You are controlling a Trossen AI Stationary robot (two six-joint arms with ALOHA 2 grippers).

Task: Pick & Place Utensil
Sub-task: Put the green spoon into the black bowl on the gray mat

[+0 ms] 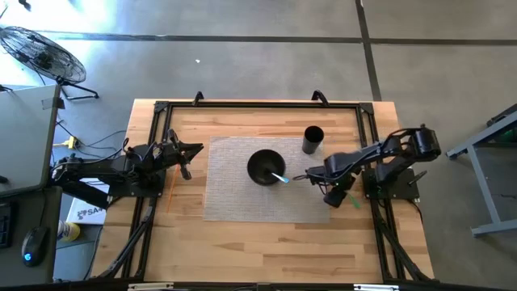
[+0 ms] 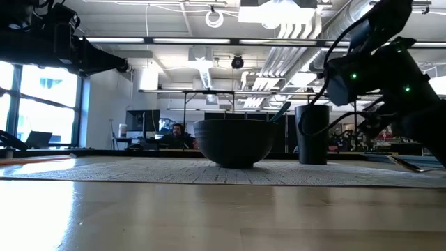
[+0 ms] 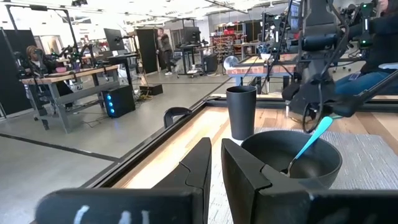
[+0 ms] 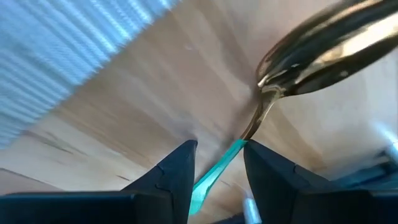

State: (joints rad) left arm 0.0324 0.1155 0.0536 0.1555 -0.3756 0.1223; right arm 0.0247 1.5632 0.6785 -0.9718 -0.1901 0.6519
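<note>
The right gripper (image 1: 303, 175) is down at the table beside the black bowl (image 1: 266, 167), its fingers (image 4: 177, 174) parted with nothing clamped; a green-handled spoon (image 4: 273, 93) lies on the wood between them. A blue-handled spoon (image 1: 279, 177) leans in the bowl on the mat (image 1: 230, 198), near a dark cup (image 1: 313, 140). The left gripper (image 1: 192, 153) waits at the mat's left edge, nearly closed and empty.

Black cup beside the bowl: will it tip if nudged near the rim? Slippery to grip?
The black cup stands upright, tall for its narrow base, so a push near the rim would probably tip it. The woven mat under it may resist sliding, adding to that. Its smooth walls look somewhat slippery.
</note>
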